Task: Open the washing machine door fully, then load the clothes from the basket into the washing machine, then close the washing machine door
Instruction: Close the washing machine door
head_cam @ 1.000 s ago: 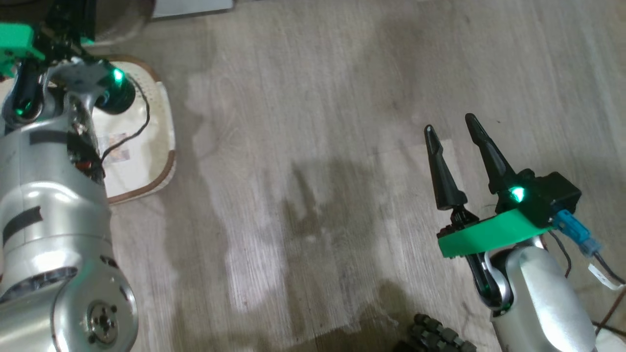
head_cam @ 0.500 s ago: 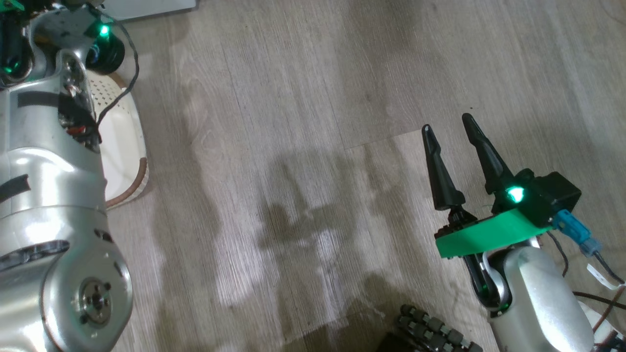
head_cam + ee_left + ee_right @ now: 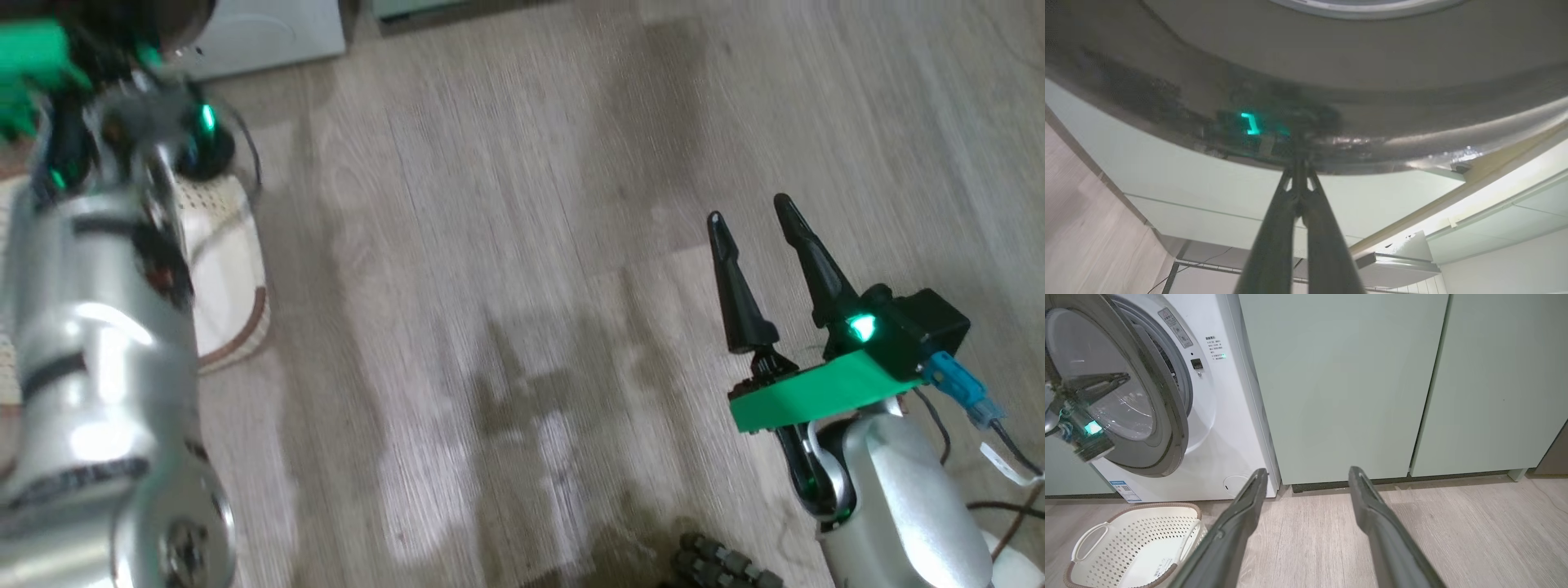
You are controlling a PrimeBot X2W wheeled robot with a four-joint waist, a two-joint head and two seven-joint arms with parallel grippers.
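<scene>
Now we judge the loading done: the basket (image 3: 1143, 535) sits on the floor just before the washing machine (image 3: 1229, 428), holding nothing red, just its sticker. Closing is the step in hand. The washing machine door (image 3: 1173, 420) stands partly open, and our left end effector (image 3: 1298, 175), fingers pressed together and empty, has its tips at the glossy rim. We should push square to that rim, away from the hinge, following the arc until the latch catches. The right end effector (image 3: 749, 208) hangs open, well apart. The wood-look floor (image 3: 522, 245) is smooth; pale green cabinets (image 3: 1339, 384) stand beside the machine.
</scene>
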